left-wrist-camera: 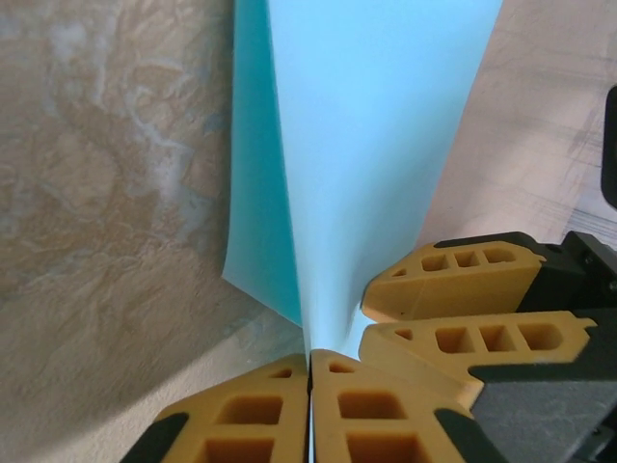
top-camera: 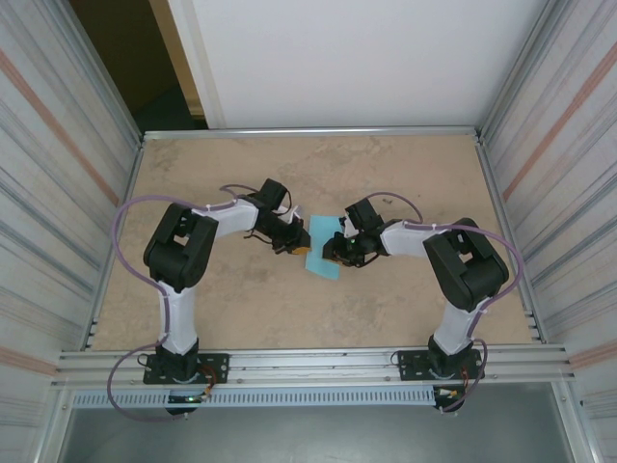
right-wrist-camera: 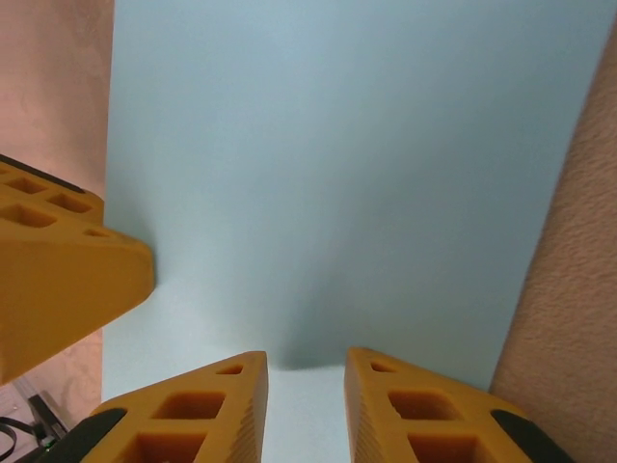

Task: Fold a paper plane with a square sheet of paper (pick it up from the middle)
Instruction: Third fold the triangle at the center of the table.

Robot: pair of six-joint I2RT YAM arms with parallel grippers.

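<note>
Overhead, table (top-camera: 212, 183): tan, mottled surface, with both arms reaching in from their bases at 6 o'clock.
Overhead, sheet of paper (top-camera: 325, 230): light blue, lying at the middle of the table. It looks longer than wide, with its long side running from 12 o'clock towards 6 o'clock.
Overhead, left gripper (top-camera: 297, 243): at the sheet's 9 o'clock edge and touching it. From this height I cannot tell how its jaws stand.
Overhead, right gripper (top-camera: 335, 253): at the sheet's 3 o'clock side, over the blue and just beside the left gripper.

Left wrist, left gripper (left-wrist-camera: 310, 376): its yellow fingers at 6 o'clock are pressed together, with only a thin blue line of paper between them, so they are clamped on the sheet's edge.
Left wrist, sheet of paper (left-wrist-camera: 376, 145): rises from the pinch towards 12 o'clock. A crease runs up from the fingertips, with a darker flap on its 9 o'clock side.
Left wrist, right gripper's fingers (left-wrist-camera: 463, 275): at 4 o'clock, just beside the pinch.
Left wrist, table (left-wrist-camera: 106, 193): bare at 9 o'clock.

Right wrist, right gripper (right-wrist-camera: 306, 371): its fingers at 6 o'clock stand narrowly apart, with blue paper showing in the gap. I cannot tell whether the tips press on it.
Right wrist, sheet of paper (right-wrist-camera: 337, 174): spreads from the fingertips to 12 o'clock, with a slight dent just ahead of the tips.
Right wrist, left gripper's finger (right-wrist-camera: 67, 280): at 8 o'clock, on the sheet's edge.
Right wrist, table (right-wrist-camera: 569, 289): a strip at 3 o'clock.
</note>
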